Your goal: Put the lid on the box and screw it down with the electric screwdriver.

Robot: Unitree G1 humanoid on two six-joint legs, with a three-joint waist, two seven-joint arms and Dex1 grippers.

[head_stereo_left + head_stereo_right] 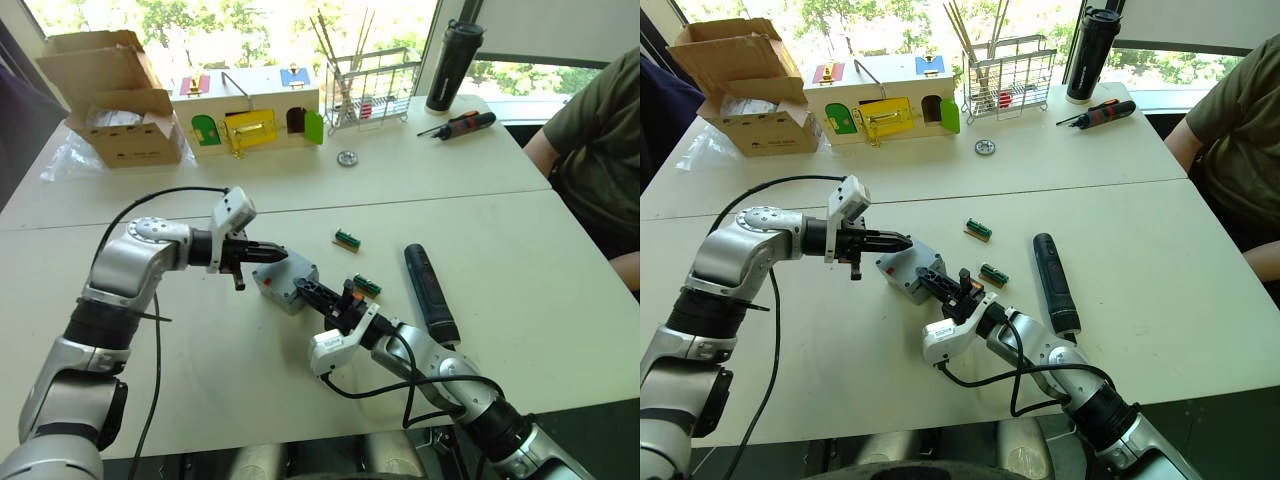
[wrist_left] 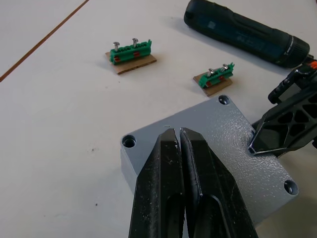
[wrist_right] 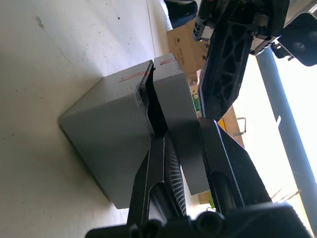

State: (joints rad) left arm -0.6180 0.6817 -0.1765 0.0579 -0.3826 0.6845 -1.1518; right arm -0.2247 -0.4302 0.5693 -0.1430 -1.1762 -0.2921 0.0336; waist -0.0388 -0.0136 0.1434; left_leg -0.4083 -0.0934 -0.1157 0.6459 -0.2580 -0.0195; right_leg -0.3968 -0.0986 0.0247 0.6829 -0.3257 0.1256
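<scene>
Currently left gripper [image 2: 179,136] jaws closed, just above flat grey plastic lid [image 2: 233,144]; right gripper [image 1: 322,297] jaws pinch its edge — lid could skew off grey plastic box [image 3: 109,144].

Bright daylight from the windows [image 1: 250,20] along the top of the frame, blown out to white glare. White tabletop [image 1: 250,390] evenly lit, shadows soft and faint. Right wrist view: overexposed backlight at right; near black gripper fingers [image 3: 158,173] silhouetted, slightly soft.

lid [image 2: 233,148] on box [image 3: 114,144]; electric screwdriver [image 1: 430,293] right of box
</scene>
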